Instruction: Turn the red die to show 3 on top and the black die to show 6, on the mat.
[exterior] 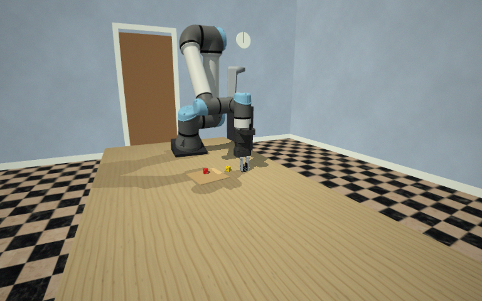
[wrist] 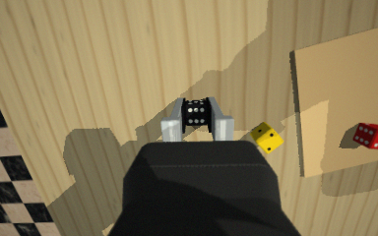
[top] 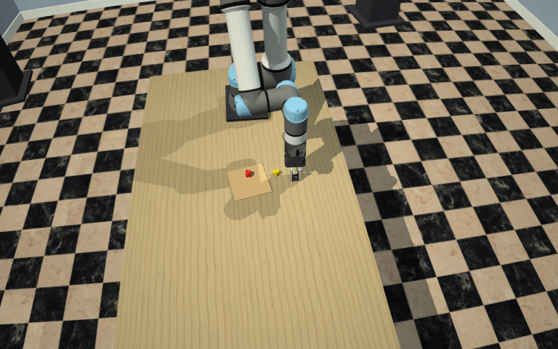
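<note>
A: Start at the left. What sits there?

B: The tan mat [top: 251,187] lies flat on the wooden table [top: 246,267]. The red die [top: 248,173] rests on it, near its far edge. In the wrist view the face of the red die [wrist: 366,135] turned to the camera shows six pips.

A: And beside the mat?

B: The yellow die [top: 276,172] sits on bare wood, just off the mat's right edge, turned at an angle to it. Its top face is too small to read from above.

A: Then the arm?

B: Further right, the gripper [top: 294,177] points straight down at the table. Its jaws are clenched on the black die [wrist: 196,113], one finger [wrist: 171,129] pressed to each side. The black die is off the mat, right of the yellow one and apart from it. The face toward the wrist camera shows six pips.
</note>
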You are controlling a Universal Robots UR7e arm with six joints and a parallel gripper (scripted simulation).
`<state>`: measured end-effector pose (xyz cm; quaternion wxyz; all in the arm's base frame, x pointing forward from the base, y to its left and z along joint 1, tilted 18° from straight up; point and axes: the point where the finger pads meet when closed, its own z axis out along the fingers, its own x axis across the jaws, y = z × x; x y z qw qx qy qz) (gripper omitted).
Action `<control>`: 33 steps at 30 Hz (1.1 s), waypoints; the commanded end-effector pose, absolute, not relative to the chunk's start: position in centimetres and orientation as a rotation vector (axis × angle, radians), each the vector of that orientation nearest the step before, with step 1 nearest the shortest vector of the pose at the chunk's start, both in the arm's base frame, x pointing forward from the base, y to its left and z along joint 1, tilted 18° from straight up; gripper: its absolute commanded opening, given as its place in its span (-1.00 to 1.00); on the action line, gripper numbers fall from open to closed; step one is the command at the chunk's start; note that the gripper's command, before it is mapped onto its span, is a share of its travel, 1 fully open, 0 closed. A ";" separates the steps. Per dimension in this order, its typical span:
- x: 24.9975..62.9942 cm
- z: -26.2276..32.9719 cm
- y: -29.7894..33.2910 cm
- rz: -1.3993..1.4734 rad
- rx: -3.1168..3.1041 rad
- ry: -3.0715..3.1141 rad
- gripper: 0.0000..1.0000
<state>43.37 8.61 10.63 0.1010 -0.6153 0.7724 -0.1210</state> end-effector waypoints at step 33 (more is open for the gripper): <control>42.1 13.9 8.8 -0.352 -1.820 2.286 -0.19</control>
